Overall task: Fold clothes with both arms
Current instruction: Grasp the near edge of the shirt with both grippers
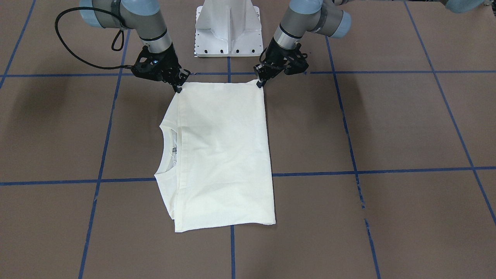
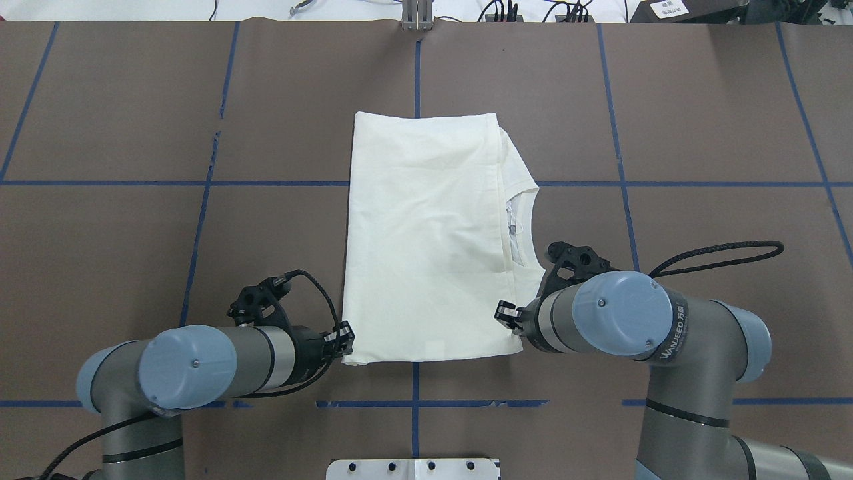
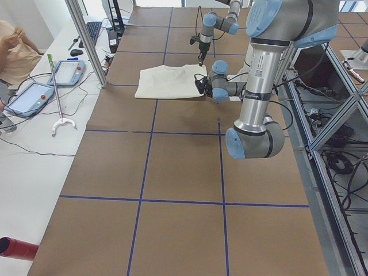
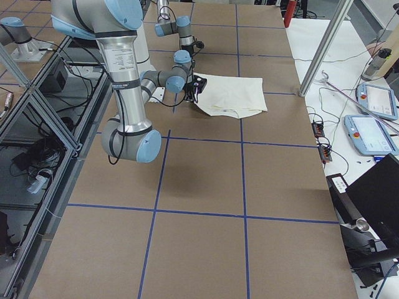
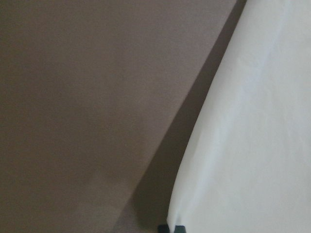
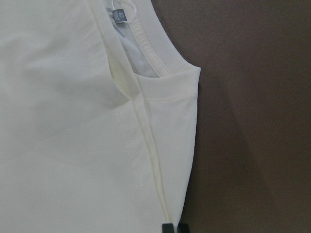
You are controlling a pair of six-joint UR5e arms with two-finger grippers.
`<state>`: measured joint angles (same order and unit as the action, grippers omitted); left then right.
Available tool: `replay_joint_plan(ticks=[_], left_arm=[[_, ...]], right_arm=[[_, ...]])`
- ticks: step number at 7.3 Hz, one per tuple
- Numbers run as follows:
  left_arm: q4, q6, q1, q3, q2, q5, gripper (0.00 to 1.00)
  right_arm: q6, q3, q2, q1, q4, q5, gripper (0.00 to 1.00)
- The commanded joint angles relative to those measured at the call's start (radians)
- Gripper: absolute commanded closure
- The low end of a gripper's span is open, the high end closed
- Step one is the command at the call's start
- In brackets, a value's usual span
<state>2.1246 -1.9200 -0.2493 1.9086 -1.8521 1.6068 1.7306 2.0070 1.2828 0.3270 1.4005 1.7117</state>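
Brown blue-taped worktop (image 1: 387,124); T-shirt (image 1: 224,155) runs top to bottom, collar left; left hand (image 1: 259,82) and right hand (image 1: 179,90) pinch its top corners

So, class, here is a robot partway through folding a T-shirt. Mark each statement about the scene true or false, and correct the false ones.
1. The cat print faces up. False: the T-shirt shows only plain cream cloth.
2. The neckline lies on the robot's right side. True.
3. The left gripper and the right gripper are each at a corner of the shirt's edge nearest the pedestal base. True.
4. Both sleeves lie spread out sideways. False: the shirt is folded into a rough rectangle and no sleeve sticks out.
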Motion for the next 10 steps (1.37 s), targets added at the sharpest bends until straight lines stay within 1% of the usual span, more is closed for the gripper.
replay_joint_plan(ticks=[1,2,3,4,6,7,8,9,10], left_arm=[[0.0,0.055,-0.001,0.107,0.077,0.021,1.0],[0.0,0.038,0.004,0.125,0.074,0.016,1.0],[-0.006,-0.056,0.028,0.154,0.071,0.016,1.0],[-0.006,-0.113,0.083,0.188,0.07,0.01,1.0],[-0.008,-0.184,0.152,0.236,0.07,-0.037,1.0],[-0.046,-0.215,0.203,0.259,0.07,-0.079,1.0],[-0.082,-0.223,0.226,0.271,0.067,-0.091,1.0],[-0.11,-0.221,0.219,0.323,0.064,-0.09,1.0],[-0.191,-0.205,0.179,0.354,0.053,-0.09,1.0]], right_arm=[[0.001,0.073,0.003,-0.084,0.002,0.011,1.0],[0.001,0.116,0.03,-0.13,0.002,0.011,1.0],[0.001,0.169,0.094,-0.172,0.0,0.008,1.0],[0.001,0.188,0.127,-0.201,-0.003,0.0,1.0],[0.0,0.206,0.141,-0.203,-0.003,-0.001,1.0],[-0.002,0.249,0.179,-0.203,-0.005,0.003,1.0],[-0.002,0.281,0.205,-0.201,-0.006,0.008,1.0],[-0.002,0.295,0.202,-0.177,-0.006,0.006,1.0],[-0.002,0.297,0.185,-0.111,-0.006,0.006,1.0]])
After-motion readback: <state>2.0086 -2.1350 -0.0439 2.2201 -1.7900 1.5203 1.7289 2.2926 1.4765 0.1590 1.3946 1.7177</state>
